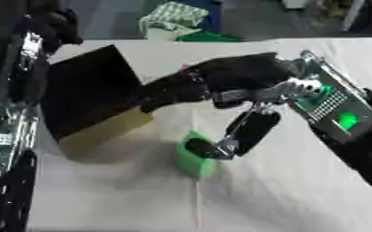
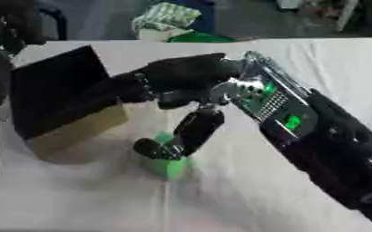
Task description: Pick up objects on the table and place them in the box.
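I see a small green object (image 1: 192, 159) on the white cloth, just beside the box (image 1: 94, 105), which is dark inside with tan wall.

A small green object (image 1: 193, 159) is seen on the white cloth-covered table (image 1: 300, 195), below the thumb of the black right hand (image 1: 221, 86), beside a dark open cardboard box (image 1: 90, 97).

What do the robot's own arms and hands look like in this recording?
The right hand is black with silver joints; one of its fingers is dark and glossy. Its forearm carries a silver perforated panel with green lights. The left arm is black with silver metal fittings; its hand is unclear.
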You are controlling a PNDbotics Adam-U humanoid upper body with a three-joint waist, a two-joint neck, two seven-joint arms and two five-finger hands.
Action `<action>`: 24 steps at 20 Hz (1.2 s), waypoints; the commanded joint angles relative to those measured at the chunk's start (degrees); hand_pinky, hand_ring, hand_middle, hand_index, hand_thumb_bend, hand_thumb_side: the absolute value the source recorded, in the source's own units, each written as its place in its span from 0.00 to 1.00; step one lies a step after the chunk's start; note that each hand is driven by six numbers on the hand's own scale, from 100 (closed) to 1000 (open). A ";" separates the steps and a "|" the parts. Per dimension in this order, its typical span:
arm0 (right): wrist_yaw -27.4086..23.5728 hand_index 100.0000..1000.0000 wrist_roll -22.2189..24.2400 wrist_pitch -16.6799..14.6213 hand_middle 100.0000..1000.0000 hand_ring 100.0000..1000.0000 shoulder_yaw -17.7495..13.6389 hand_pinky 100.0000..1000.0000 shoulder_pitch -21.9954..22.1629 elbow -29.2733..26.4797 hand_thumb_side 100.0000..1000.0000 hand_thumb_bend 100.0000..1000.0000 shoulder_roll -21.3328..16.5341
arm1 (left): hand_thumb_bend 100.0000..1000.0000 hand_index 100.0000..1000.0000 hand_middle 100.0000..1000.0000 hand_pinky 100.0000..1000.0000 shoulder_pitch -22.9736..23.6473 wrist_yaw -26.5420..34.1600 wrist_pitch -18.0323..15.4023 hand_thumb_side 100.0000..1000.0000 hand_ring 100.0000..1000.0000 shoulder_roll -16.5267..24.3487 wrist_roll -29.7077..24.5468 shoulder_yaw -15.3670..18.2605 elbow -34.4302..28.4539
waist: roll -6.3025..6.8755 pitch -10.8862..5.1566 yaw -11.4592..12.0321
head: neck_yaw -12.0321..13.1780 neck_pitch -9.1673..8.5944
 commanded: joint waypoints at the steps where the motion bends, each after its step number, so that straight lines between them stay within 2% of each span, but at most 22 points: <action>1: 3.13 1.00 14.70 -17.73 1.00 0.94 -0.21 0.86 -0.17 -1.19 0.37 0.00 -1.17 | 0.00 0.86 0.54 0.68 -0.88 0.06 -0.14 0.74 0.54 1.15 -0.22 -0.08 -0.53 | 0.13 -0.92 0.16 | -0.32 -0.05; 6: 7.27 1.00 14.70 -21.85 1.00 0.94 -0.37 0.84 1.42 -1.26 0.39 0.00 -0.41 | 0.00 0.86 0.53 0.68 -1.00 0.08 -0.23 0.74 0.54 1.14 -0.24 -0.07 -0.43 | 0.32 -0.82 0.15 | -0.44 -0.16; 8: 8.84 1.00 14.70 -22.56 1.00 0.93 -0.37 0.84 1.87 -0.95 0.40 0.00 0.02 | 0.00 0.86 0.53 0.68 -1.03 0.09 -0.25 0.74 0.54 1.09 -0.23 -0.07 -0.43 | 0.39 -0.82 0.22 | -0.48 -0.26; 16: 15.60 0.99 11.42 -22.78 1.00 0.93 1.33 0.83 3.18 -0.16 0.43 0.02 1.05 | 0.00 0.86 0.53 0.68 -1.12 0.10 -0.29 0.74 0.54 1.01 -0.31 -0.15 -0.43 | 0.41 -0.86 0.45 | -0.89 -0.32; 19: 18.21 0.99 10.04 -22.78 1.00 0.94 2.23 0.82 3.64 -0.14 0.44 0.11 1.11 | 0.00 0.86 0.53 0.68 -1.19 0.09 -0.31 0.73 0.54 0.97 -0.35 -0.20 -0.45 | 0.37 -0.89 0.57 | -1.06 -0.41; 24: 22.75 0.98 7.65 -22.78 1.00 0.94 3.77 0.81 4.63 -1.08 0.47 0.18 1.01 | 0.00 0.86 0.53 0.68 -1.29 0.08 -0.31 0.73 0.54 0.94 -0.37 -0.24 -0.56 | 0.28 -0.90 0.65 | -1.21 -0.58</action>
